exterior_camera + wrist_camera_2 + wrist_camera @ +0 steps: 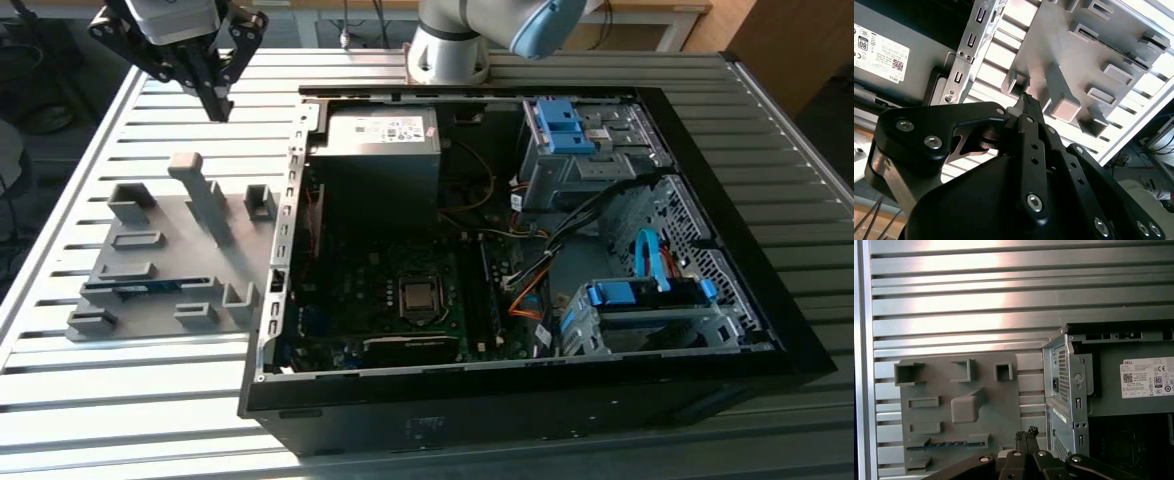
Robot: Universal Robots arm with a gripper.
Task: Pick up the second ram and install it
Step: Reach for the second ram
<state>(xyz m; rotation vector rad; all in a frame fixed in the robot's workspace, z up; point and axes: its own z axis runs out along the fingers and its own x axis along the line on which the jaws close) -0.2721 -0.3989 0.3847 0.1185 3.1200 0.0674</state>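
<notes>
The second ram (140, 290) is a thin blue-green stick lying on edge in a slot of the grey holder plate (200, 225), on the exterior view's left of the PC case (534, 250). In the first wrist view the ram (946, 444) sits low in the holder plate (1004, 405). My gripper (218, 108) hangs high above the plate's edge next to the PC case, well apart from the ram. Its black fingers point down, shut, with nothing between them. The fingertips (1026, 432) show pressed together in both wrist views, over the plate (1114, 45).
The open PC case lies on the slatted metal table (134, 400), with the motherboard (400, 290), a grey power supply (380, 135) and blue drive brackets (561, 125) inside. Grey blocks (200, 195) stand up from the holder plate. The arm's base (447, 55) stands behind the case.
</notes>
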